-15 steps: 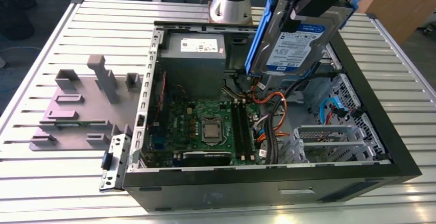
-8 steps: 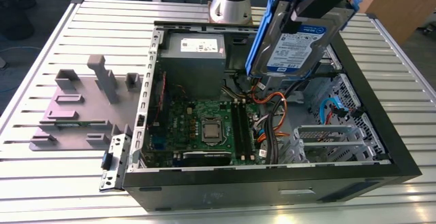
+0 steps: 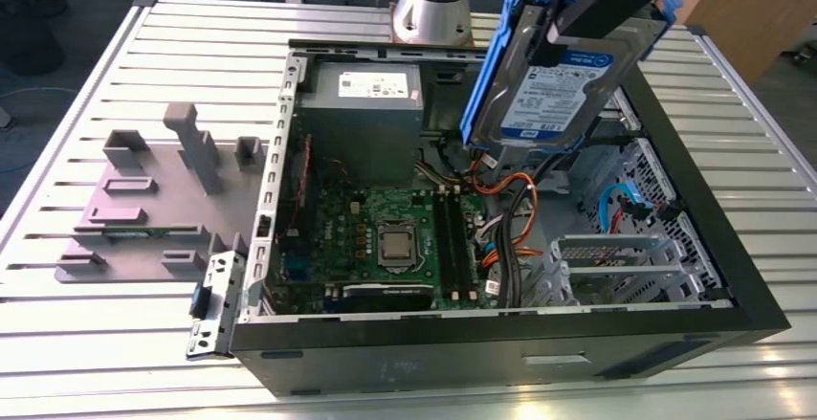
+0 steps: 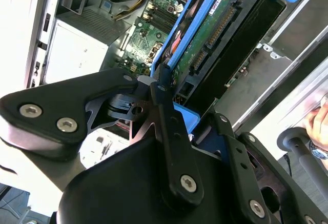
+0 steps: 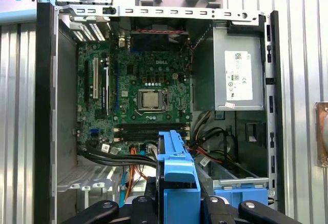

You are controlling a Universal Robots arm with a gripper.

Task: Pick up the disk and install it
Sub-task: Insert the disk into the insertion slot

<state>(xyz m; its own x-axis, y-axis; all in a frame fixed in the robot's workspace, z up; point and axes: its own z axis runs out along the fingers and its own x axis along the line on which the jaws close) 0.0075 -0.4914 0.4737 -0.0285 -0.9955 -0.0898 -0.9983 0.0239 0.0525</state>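
Holding the disk (image 3: 558, 85) on edge above the open computer case (image 3: 447, 353), the gripper (image 3: 590, 9) is clamped on the disk's upper end. In the second wrist view its fingers (image 4: 169, 126) press on the disk's two flat faces. The disk hangs tilted in the air over the side of the case toward the exterior view's right, touching nothing below it.

Your first worry is the grip. Only one end is held and the weight hangs under it, so a jolt could make the disk swing or slide between the pads. The labelled face looks smooth. If it dropped, it would land on the orange and black cables (image 3: 508, 190) or on the green main board (image 3: 383, 233).

Next, mind the tilt. The metal bay (image 3: 626, 257) low in the case looks like the seat, though you cannot be sure from here. If the disk goes in at this angle, a rail could catch on the bay's edge and jam.

The cables run just beside that bay, so a loop could get pinched under the disk.

The disk's bare circuit side is exposed and could scrape on the sheet metal.
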